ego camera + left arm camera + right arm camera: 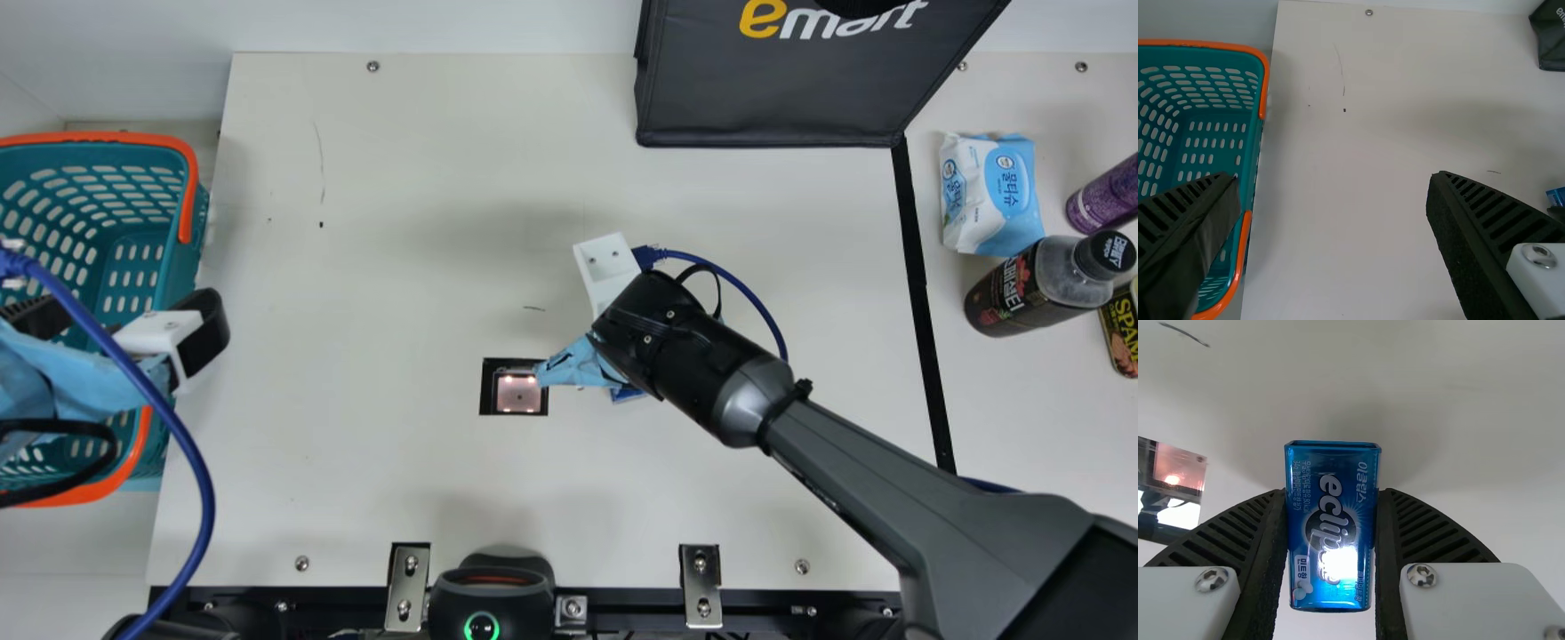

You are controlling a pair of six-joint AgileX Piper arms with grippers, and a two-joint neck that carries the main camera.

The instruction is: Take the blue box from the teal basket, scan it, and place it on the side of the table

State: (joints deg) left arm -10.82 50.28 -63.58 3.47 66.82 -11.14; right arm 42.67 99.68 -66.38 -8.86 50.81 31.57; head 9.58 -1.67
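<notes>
In the main view my right gripper [613, 356] is over the table just right of the scanner window [518, 396], and a bit of the blue box [628, 394] peeks out beneath it. The right wrist view has the blue box [1331, 527] clamped between both ribbed fingers of this gripper [1331, 533], its printed face toward the camera. My left gripper [120, 324] is at the teal basket's [185, 267] right side; in the left wrist view this gripper [1331, 193] has its fingers wide apart, nothing between them, one above the basket [1251, 147].
A dark bag [765, 98] stands at the back. Right of the black tape line are a wipes pack [991, 196], a dark bottle [1022, 289], a purple can [1102, 196] and a tin [1124, 329]. A black device [492, 591] sits at the front edge.
</notes>
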